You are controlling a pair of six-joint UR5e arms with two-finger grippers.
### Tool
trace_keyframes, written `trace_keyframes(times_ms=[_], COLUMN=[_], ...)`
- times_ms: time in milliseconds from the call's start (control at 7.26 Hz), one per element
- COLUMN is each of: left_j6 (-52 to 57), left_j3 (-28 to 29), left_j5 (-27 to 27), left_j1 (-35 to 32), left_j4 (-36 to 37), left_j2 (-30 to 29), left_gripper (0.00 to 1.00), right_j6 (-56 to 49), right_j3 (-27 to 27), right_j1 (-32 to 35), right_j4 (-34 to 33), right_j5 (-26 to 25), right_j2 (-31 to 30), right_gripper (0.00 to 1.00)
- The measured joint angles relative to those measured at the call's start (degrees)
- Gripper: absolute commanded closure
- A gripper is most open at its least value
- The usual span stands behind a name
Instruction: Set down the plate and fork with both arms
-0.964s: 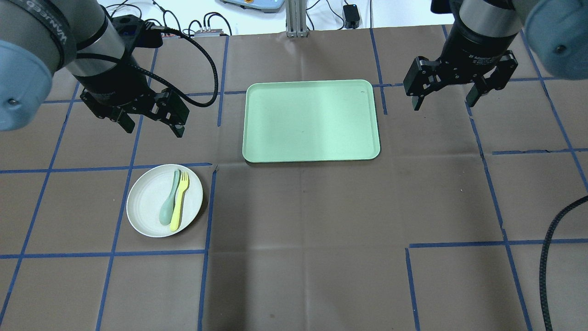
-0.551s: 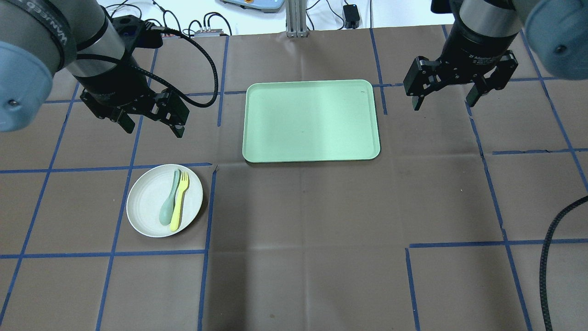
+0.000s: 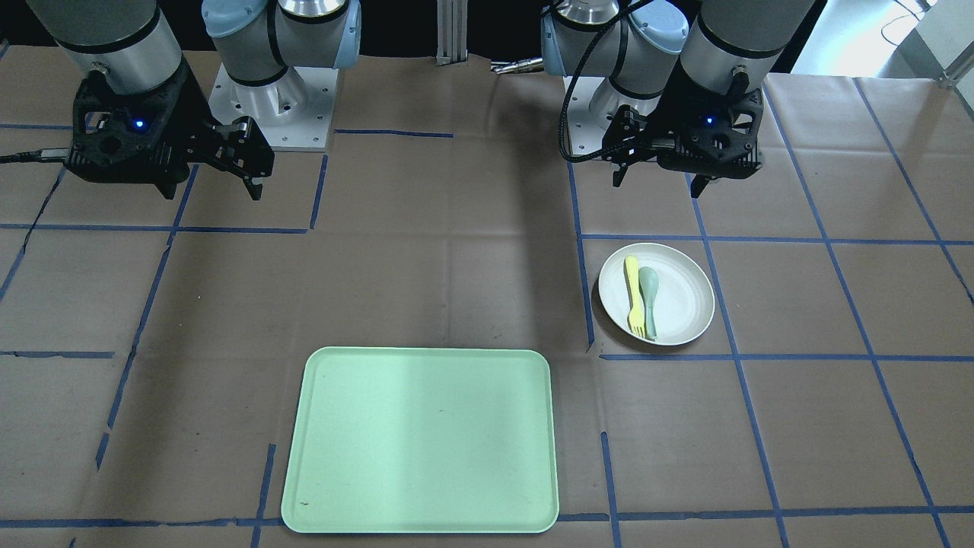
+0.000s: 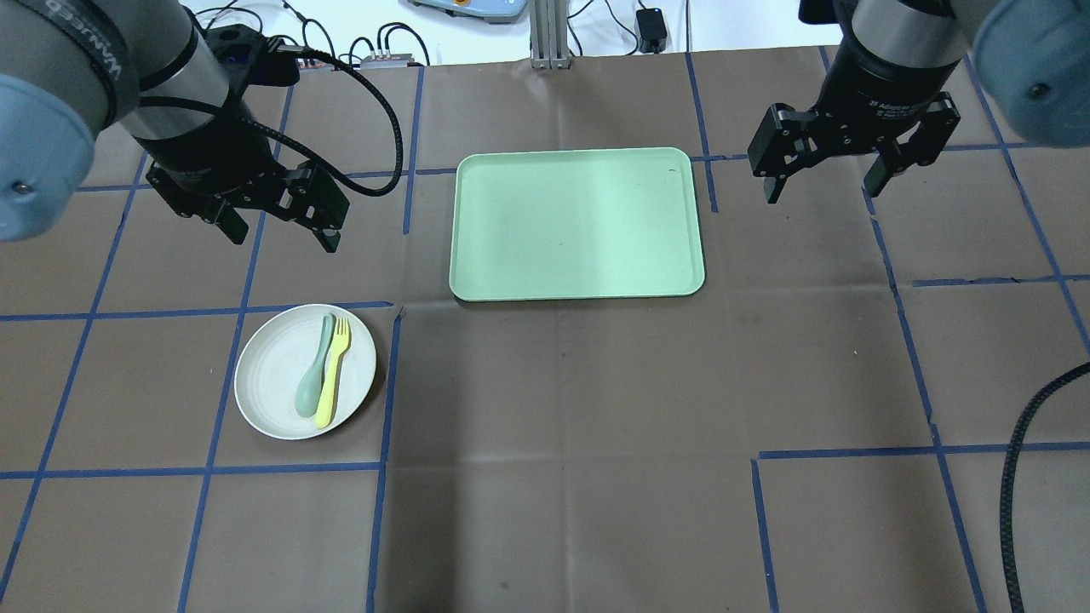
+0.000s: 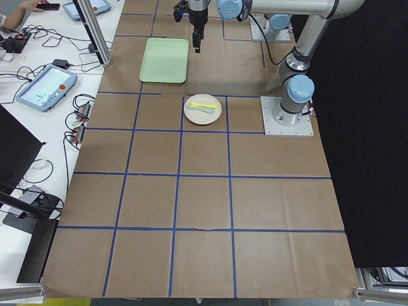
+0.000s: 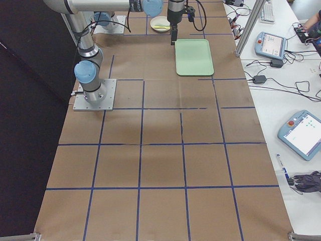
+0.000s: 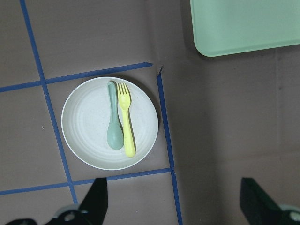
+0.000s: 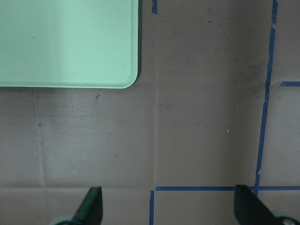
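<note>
Overhead exterior: barely anything has changed. The left gripper (image 4: pixel 283 238) stayed put; it and the right gripper (image 4: pixel 822 194) hang spread, empty. Plate (image 4: pixel 268 375) with fork (image 4: pixel 332 375) and spoon (image 4: pixel 311 379) sits untouched at the tray's (image 4: pixel 579 221) 8 o'clock, so pickup hasn't begun.

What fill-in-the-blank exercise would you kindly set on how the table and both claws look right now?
1. The plate holds ____ utensils: the fork and the spoon.
2. The green tray is completely ____.
3. The left claw and the right claw are both ____, holding nothing.
Missing words: two; empty; open.
</note>
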Motion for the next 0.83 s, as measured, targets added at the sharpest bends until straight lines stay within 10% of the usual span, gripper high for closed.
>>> trace_keyframes(times_ms=[826], left_j6=[0.36], left_j3=[-0.55], left_j5=[-0.08], left_j1=[0.66], left_j4=[-0.47], left_j2=[0.56], left_gripper=[0.0], right_j6=[0.0], right_j3=[0.0], right_j1=[0.08], right_j4=[-0.11], right_j5=[0.05], right_j2=[0.05], right_gripper=[0.0])
